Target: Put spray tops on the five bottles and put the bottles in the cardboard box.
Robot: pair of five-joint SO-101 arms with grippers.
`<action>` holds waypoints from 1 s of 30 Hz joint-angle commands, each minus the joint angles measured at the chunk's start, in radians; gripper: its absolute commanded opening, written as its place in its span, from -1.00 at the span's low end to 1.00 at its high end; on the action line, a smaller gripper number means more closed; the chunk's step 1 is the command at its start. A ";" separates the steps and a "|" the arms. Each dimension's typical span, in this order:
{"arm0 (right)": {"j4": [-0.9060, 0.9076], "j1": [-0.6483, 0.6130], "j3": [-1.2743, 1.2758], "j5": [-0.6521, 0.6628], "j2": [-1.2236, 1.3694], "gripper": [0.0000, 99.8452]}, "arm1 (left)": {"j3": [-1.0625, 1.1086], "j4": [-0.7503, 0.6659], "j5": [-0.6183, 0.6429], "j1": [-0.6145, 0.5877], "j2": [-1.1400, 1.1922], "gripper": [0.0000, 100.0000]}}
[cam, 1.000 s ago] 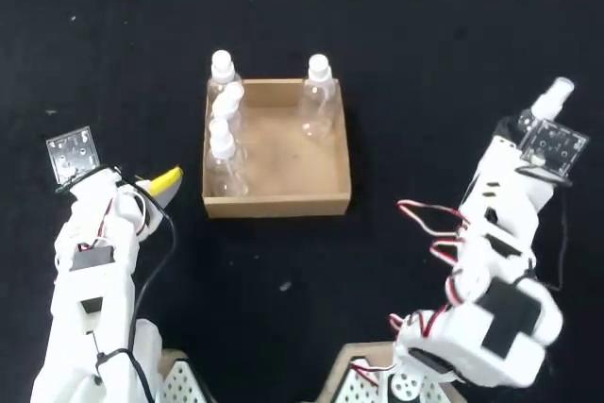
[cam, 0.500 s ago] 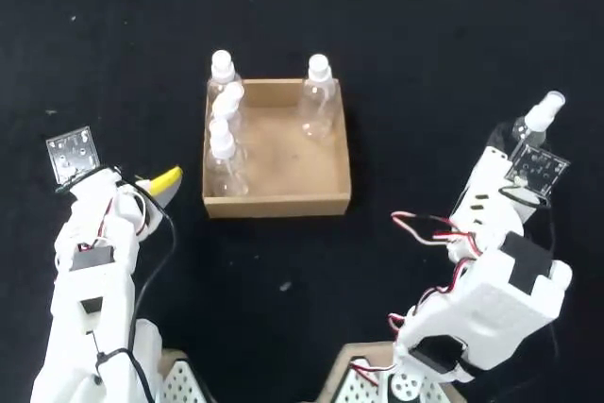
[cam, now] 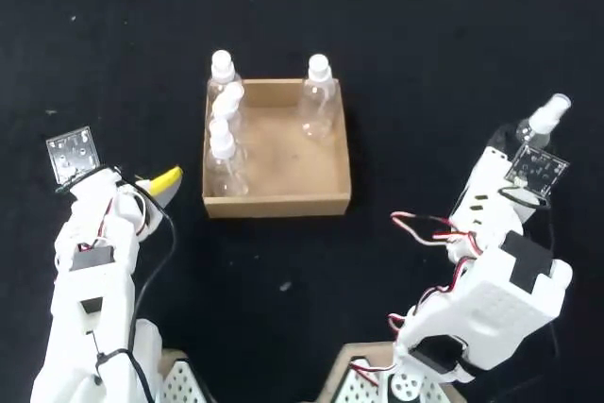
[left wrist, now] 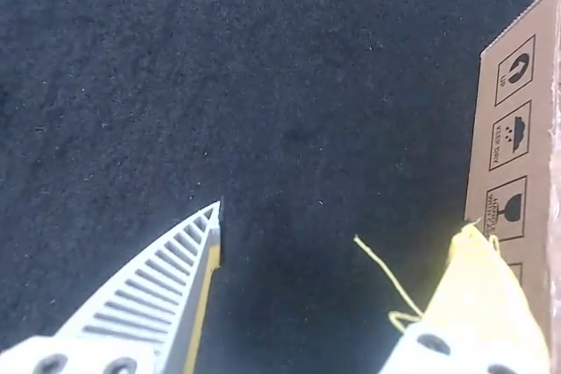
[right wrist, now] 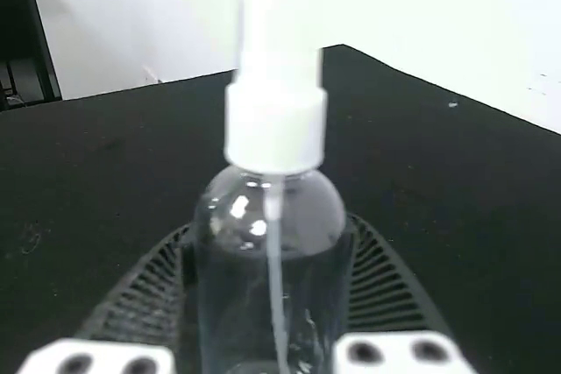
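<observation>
Over the last second the right arm has drawn back toward its base, bringing its bottle [cam: 525, 131] in from farther out on the desk [cam: 377, 35]. In the last half second it barely shifts. The left arm and the box contents sit as they did before.

The right gripper [cam: 522, 142] is opening around this clear bottle's body, with its fingers [right wrist: 386, 279] on both sides. It is at about 3 o'clock from the cardboard box [cam: 278, 203] and well apart from it. A white spray top [cam: 550, 112] sits on the bottle's neck. In the high view the bottle leans, its top pointing toward 1 o'clock. Whether its base touches the desk cannot be told.

Four other bottles stand inside the box, each with a white top. A row of three [cam: 226, 106] runs along the 9 o'clock wall, and a single one [cam: 319, 101] stands in the 1 o'clock corner.

The left gripper [cam: 160, 184] rests low over the desk at about 8 o'clock from the box, just beside its wall. Its fingers are spread wide, one white [left wrist: 175, 278] and one yellow [left wrist: 478, 291], with only black desk between them. The yellow tip is very near the printed cardboard wall, and I cannot tell if it touches.
</observation>
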 commanded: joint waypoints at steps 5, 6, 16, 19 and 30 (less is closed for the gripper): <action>-0.032 -0.008 -0.015 -0.005 -0.008 -0.66 | 0.002 -0.020 -0.005 0.067 -0.008 -0.37; -0.032 -0.008 -0.016 -0.005 -0.008 -0.66 | 0.002 -0.020 -0.005 0.067 -0.008 -0.37; -0.029 -0.029 -0.013 0.002 -0.008 -0.37 | 0.002 -0.020 -0.005 0.070 -0.008 -0.37; -0.032 -0.031 -0.018 0.002 -0.008 -0.39 | 0.002 -0.020 -0.005 0.070 -0.008 -0.37; -0.025 -0.031 0.028 -0.003 -0.145 -0.40 | 0.001 -0.020 -0.005 0.071 -0.008 -0.37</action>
